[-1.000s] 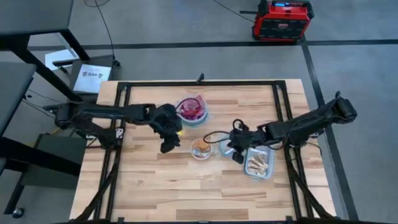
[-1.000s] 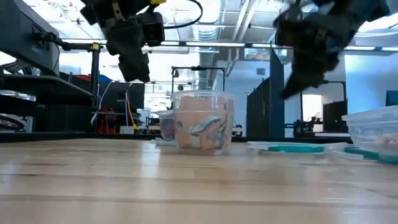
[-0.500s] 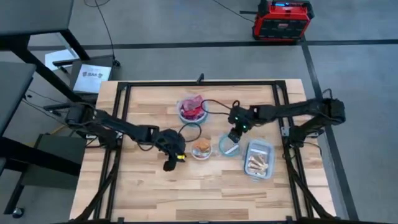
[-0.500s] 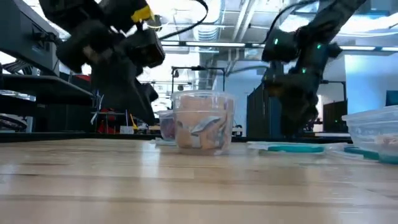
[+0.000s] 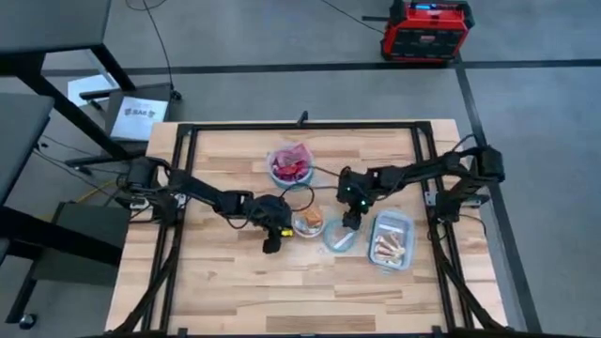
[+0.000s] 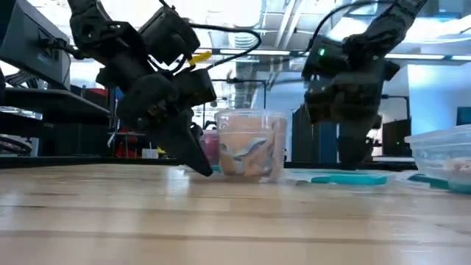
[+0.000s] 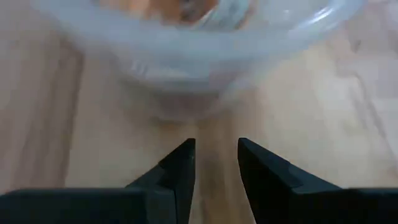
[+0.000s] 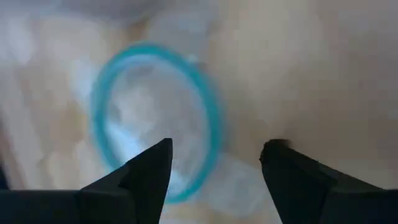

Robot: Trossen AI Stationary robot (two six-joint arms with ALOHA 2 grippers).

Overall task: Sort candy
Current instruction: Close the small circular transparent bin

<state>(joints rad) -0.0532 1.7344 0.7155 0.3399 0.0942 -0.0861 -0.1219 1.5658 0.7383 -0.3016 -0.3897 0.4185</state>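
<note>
Candy [image 5: 306, 221] sits in bowl just ahead of L gripper [image 7: 215, 163], fingers nearly closed, empty, tips at table. R gripper [image 8: 214, 171] wide open, empty, over teal-rimmed lid [image 8: 155, 118]. Risk: L pushes on, bowl slides or tips, sweets spill.

Left pincer [image 5: 272, 246] narrow, right pincer [image 5: 349, 225] spread

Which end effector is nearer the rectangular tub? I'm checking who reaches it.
Right. The right end effector hangs over the bluish-rimmed lid, just beside the rectangular tub. The left end effector sits beyond the candy bowl, farther away.
</note>
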